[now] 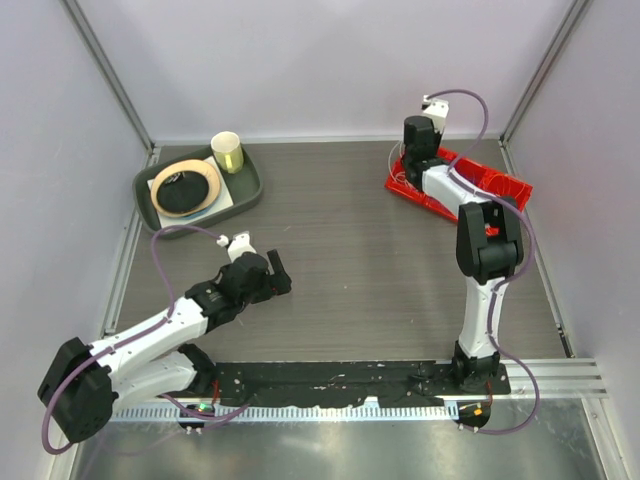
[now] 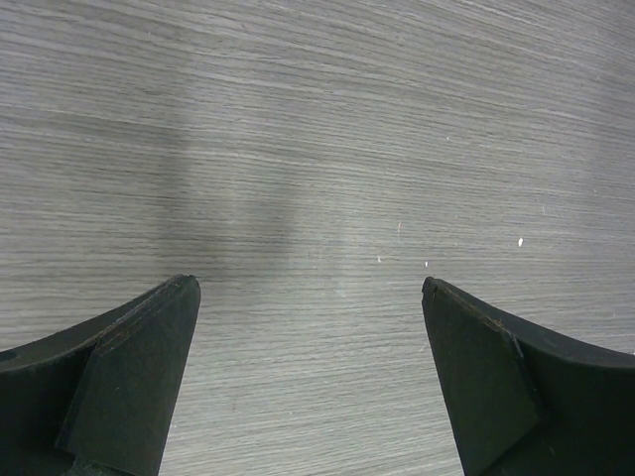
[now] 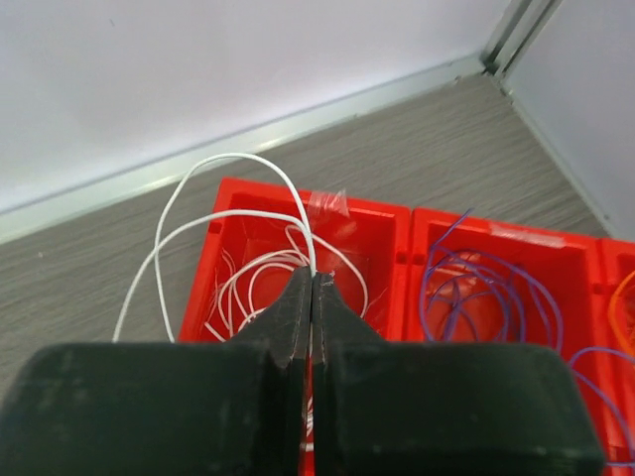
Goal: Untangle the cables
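Pinching a white cable (image 3: 236, 156) in the clenched right pincer (image 3: 313, 283), just over the end compartment of the red tray (image 3: 377, 213), looping up past the rim. Showing purple cables (image 3: 496, 263) coiled in the neighbouring compartment, an orange cable (image 3: 627, 307) beyond. Holding the left pincer (image 2: 309, 288) released, jaws wide, over the bench (image 2: 317, 119), well apart from the tray.

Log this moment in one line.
right gripper: shut on white cable, over red tray | left gripper: open, empty, above table
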Controlling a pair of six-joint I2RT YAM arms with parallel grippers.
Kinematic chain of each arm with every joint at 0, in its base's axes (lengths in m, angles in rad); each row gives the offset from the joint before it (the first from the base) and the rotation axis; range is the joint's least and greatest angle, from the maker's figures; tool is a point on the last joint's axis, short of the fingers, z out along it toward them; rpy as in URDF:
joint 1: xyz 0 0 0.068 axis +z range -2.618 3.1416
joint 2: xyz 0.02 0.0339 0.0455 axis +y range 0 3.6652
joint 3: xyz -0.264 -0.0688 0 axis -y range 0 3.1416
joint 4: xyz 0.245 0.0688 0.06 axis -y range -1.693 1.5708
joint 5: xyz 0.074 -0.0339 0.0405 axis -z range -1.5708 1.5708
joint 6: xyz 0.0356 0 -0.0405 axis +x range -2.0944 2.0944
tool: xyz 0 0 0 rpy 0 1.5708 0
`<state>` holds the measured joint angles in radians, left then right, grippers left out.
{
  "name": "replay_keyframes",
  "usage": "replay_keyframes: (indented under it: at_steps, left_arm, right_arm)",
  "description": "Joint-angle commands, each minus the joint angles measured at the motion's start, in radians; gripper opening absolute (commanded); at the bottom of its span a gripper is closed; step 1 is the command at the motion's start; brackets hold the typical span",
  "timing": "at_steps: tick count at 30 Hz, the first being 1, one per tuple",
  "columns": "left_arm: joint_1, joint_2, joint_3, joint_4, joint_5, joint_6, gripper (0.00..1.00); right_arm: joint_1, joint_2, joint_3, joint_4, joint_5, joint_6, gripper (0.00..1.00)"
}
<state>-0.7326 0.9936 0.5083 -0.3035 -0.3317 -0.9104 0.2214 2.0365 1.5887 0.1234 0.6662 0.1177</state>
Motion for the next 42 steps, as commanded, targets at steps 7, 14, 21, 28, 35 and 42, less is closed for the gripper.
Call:
replay_keyframes:
  at_steps: [7,14,21,28,35,42]
  left_arm:
    - [0.004,-0.006,0.042,0.041,-0.006,0.024,1.00]
    - [0.002,0.020,0.045,0.057,0.019,0.022,1.00]
    - [0.002,0.034,0.036,0.083,0.048,0.015,1.00]
    - [0.002,0.051,0.036,0.095,0.060,0.018,1.00]
    - [0.002,0.065,0.039,0.101,0.066,0.022,1.00]
    - [0.002,0.068,0.049,0.096,0.062,0.025,1.00]
  right_arm:
    - [-0.028,0.021,-0.068,0.068,0.044,0.178,0.01]
    - [-0.043,-0.025,-0.124,0.047,0.094,0.220,0.01]
    - [-0.050,-0.071,-0.162,0.070,0.094,0.185,0.01]
    - [-0.053,-0.061,-0.127,0.056,0.095,0.131,0.01]
    - [-0.051,0.105,0.053,-0.065,0.026,0.091,0.01]
    - [-0.053,0.179,0.140,-0.153,-0.017,0.120,0.07]
